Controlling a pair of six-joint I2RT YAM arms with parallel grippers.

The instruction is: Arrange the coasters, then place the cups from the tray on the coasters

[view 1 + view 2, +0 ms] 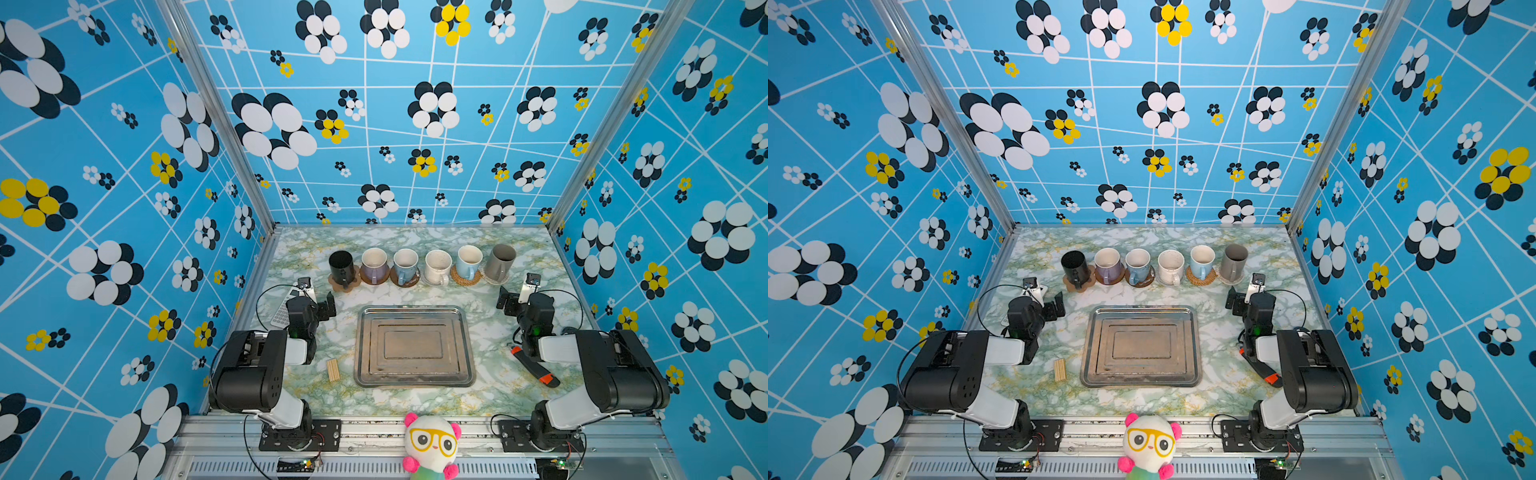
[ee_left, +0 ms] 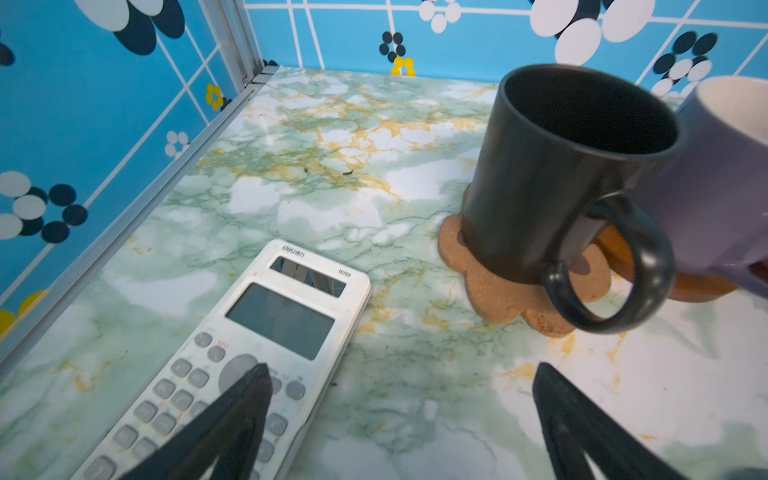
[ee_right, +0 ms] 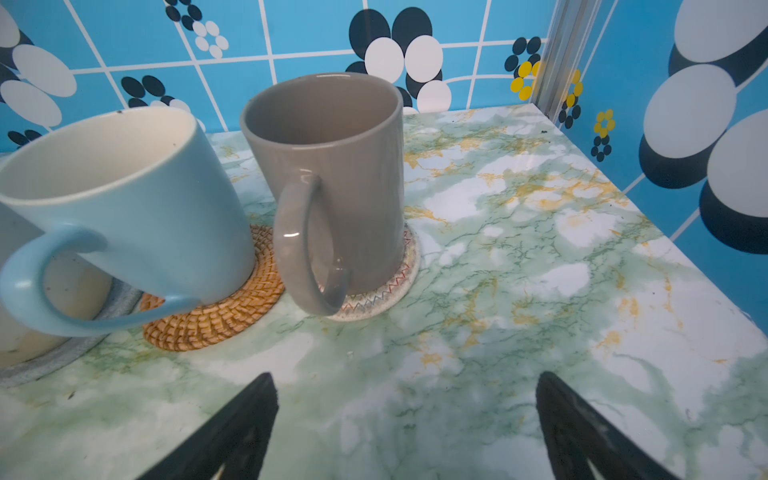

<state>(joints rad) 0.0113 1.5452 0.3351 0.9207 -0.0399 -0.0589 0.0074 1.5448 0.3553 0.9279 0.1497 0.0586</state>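
All six mugs [image 1: 437,266] stand in a row at the back of the counter [image 1: 498,390]. Each sits on a coaster [image 1: 457,279], and the tray [image 1: 360,353] is empty, so the job looks done. The left pincer [image 2: 401,370] is wide open and holds nothing. The black mug [image 2: 552,183] on the paw coaster [image 2: 494,291] is just ahead of it. The right pincer [image 3: 405,376] is open and empty too, facing the grey mug [image 3: 353,187]. Only the left wrist view shows the calculator [image 2: 282,316] clearly.

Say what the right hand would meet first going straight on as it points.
Probably the grey mug on its pale coaster: it stands slightly off-centre just ahead of the open right hand, which would likely clip it.
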